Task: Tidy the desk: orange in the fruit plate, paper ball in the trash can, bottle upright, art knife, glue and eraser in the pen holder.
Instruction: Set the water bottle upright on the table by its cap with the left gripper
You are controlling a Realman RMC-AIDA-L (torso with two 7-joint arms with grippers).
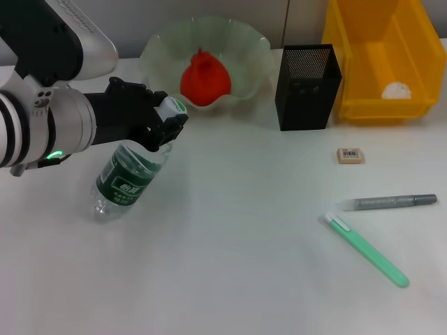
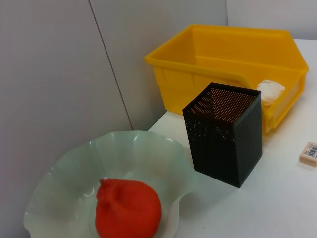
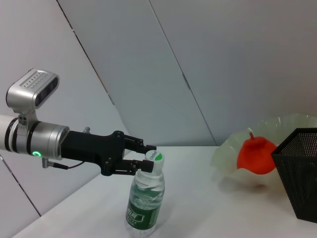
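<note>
My left gripper (image 1: 162, 127) is shut on the white cap of the clear bottle (image 1: 129, 180). The bottle leans with its base on the table; from the right wrist view the bottle (image 3: 144, 201) stands nearly upright in the left gripper (image 3: 143, 163). The orange (image 1: 204, 80) lies in the pale green fruit plate (image 1: 157, 49). The paper ball (image 1: 397, 90) sits inside the yellow trash can (image 1: 380, 108). The eraser (image 1: 350, 155), a grey glue stick (image 1: 387, 202) and a green art knife (image 1: 367, 250) lie on the table right of the black pen holder (image 1: 307, 87). My right gripper is out of view.
The fruit plate, pen holder and trash can stand in a row along the back wall. Open white tabletop spreads between the bottle and the small items at the right.
</note>
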